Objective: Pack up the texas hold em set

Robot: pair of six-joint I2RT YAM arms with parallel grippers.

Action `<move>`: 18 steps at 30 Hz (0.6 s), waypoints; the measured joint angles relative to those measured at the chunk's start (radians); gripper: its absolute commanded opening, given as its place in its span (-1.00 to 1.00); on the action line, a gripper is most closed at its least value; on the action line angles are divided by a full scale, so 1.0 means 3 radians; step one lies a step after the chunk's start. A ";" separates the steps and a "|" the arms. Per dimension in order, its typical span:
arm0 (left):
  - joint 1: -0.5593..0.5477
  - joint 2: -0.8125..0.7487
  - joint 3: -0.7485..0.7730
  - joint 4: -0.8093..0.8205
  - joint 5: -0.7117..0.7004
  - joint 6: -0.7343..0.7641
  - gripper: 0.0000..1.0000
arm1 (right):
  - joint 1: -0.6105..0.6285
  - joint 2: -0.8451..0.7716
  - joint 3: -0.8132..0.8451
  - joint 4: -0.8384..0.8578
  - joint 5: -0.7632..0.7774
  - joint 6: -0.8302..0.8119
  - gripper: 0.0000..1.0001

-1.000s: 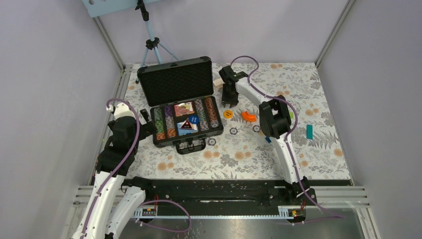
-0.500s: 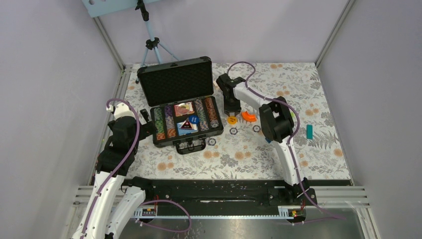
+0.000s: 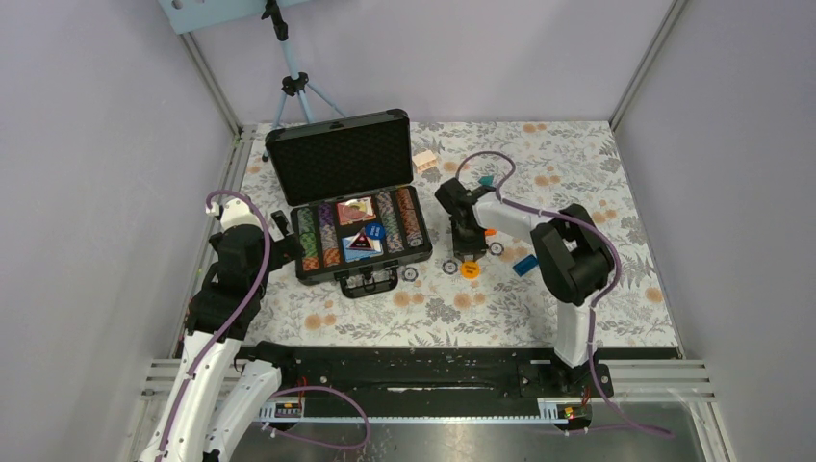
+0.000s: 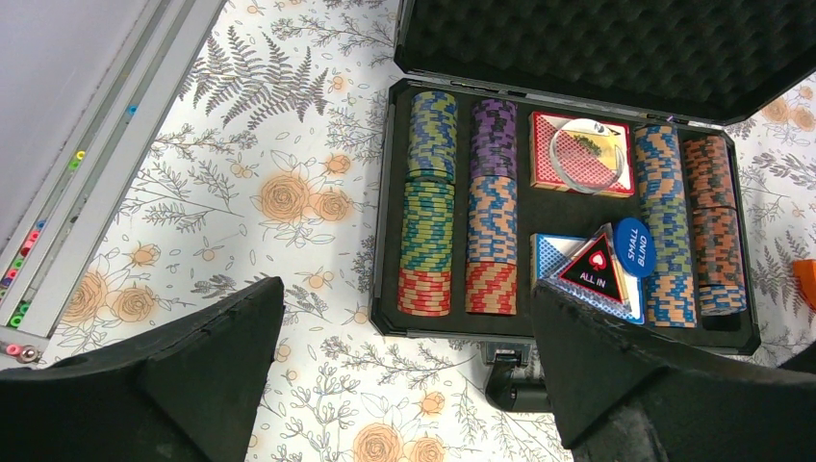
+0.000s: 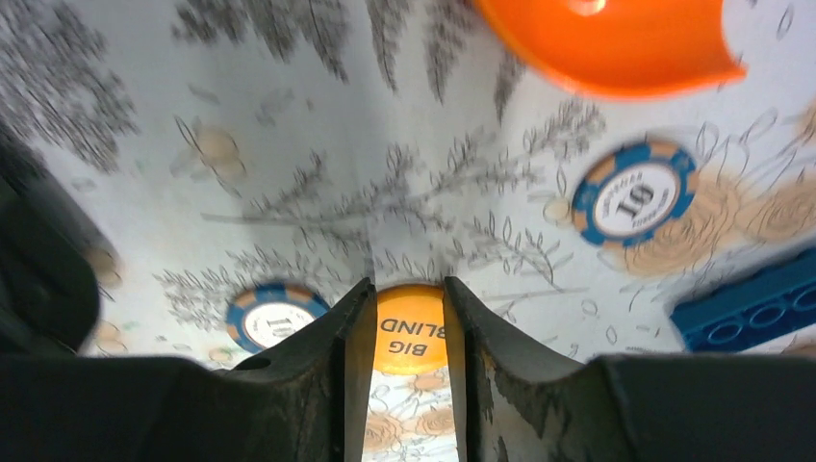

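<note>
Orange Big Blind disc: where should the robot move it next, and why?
Probably slide the Big Blind disc a little farther along the table. The right gripper is part open just over it, and the disc has been shifting along the table with it.

Top view looks down from high over the near edge on the whole table [image 3: 433, 308]. Left wrist view faces the case [image 4: 597, 38] closely; right wrist view hangs just above the disc [image 5: 409, 327]; top view shows both
</note>
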 measured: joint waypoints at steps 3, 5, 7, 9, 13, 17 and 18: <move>0.0000 0.0000 0.0000 0.0000 0.0011 0.0000 0.98 | 0.0051 -0.0211 -0.0303 0.0098 -0.0025 0.0060 -0.23; 0.0000 0.0000 0.0000 0.0000 0.0018 0.0000 0.98 | 0.0098 -0.0359 -0.0509 0.0182 -0.0064 0.0118 -0.23; 0.0000 0.0000 0.0000 0.0000 0.0023 0.0000 0.98 | 0.0154 -0.0519 -0.0731 0.0278 -0.0111 0.0188 -0.22; 0.0000 0.0000 0.0000 0.0000 0.0024 0.0000 0.98 | 0.0205 -0.0645 -0.0893 0.0328 -0.0136 0.0249 -0.20; -0.0003 0.0000 0.0000 0.0000 0.0034 0.0000 0.98 | 0.0268 -0.0806 -0.1088 0.0395 -0.0130 0.0334 0.04; -0.0006 0.0000 0.0000 0.0001 0.0045 0.0000 0.98 | 0.0286 -0.0821 -0.1104 0.0413 -0.0125 0.0384 0.17; -0.0006 0.0000 0.0000 0.0001 0.0046 0.0000 0.98 | 0.0290 -0.0820 -0.1101 0.0413 -0.0125 0.0389 0.18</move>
